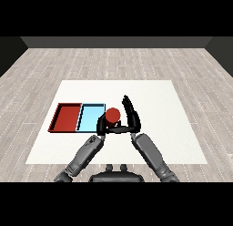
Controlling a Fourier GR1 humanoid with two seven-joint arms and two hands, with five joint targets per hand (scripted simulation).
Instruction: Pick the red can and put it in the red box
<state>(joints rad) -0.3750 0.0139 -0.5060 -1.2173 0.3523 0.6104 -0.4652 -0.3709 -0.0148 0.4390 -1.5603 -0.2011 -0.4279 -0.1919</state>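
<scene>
- Black right hand (pixel 131 115) is seen just right of the red can (pixel 113 115); its fingers are held nearly straight, pointing up and away across the table, while the thumb reaches left toward the base of the can.
- Whether the right thumb touches the can cannot be told; the fingers are not wrapped round it.
- Black left hand (pixel 101 125) is seen at the lower left of the can, partly hiding it; whether its fingers are curled or straight cannot be told.
- The can is seen upright between the two hands, just off the right end of the light blue tray (pixel 91 116); its lower part is hidden by the hands, so whether it rests on the table cannot be told.
- The can is not in either tray.
- The red tray (pixel 66 117) lies touching the left side of the blue tray, well apart from the can.
- Both grey forearms are seen coming up from the lower edge and meeting near the can.
- The white table (pixel 159 97) carries both trays; grey wooden flooring (pixel 113 61) is seen around it.
</scene>
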